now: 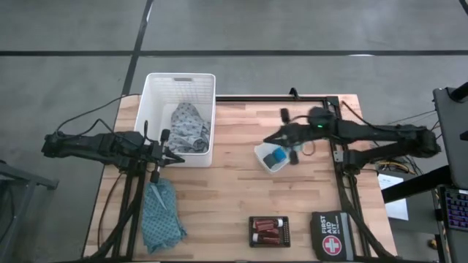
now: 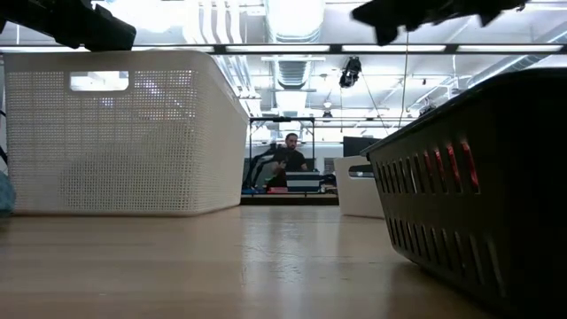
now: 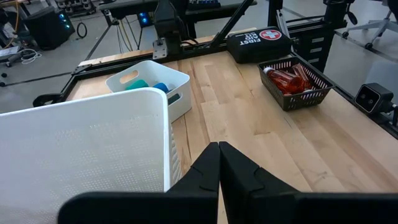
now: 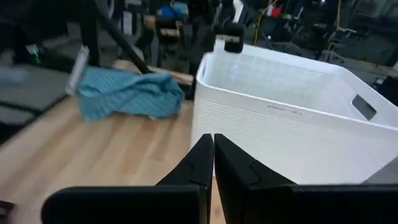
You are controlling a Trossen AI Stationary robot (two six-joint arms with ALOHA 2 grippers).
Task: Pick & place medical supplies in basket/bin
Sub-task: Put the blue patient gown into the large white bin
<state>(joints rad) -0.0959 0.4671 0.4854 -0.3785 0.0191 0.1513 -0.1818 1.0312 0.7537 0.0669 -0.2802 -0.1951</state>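
Observation:
The white basket stands at the table's far left with a grey patterned cloth lying inside it. A teal cloth lies bunched on the table near the left front. Red bottles with white caps lie in a small black basket. A blue piece and a green piece sit in a small white tray. My left gripper is shut and empty beside the basket's near wall. My right gripper is shut and empty, in the air by the tray.
A black first aid pouch lies at the near right corner. Bare wood lies between the basket, the tray and the black basket. A person sits in the room far beyond the table.

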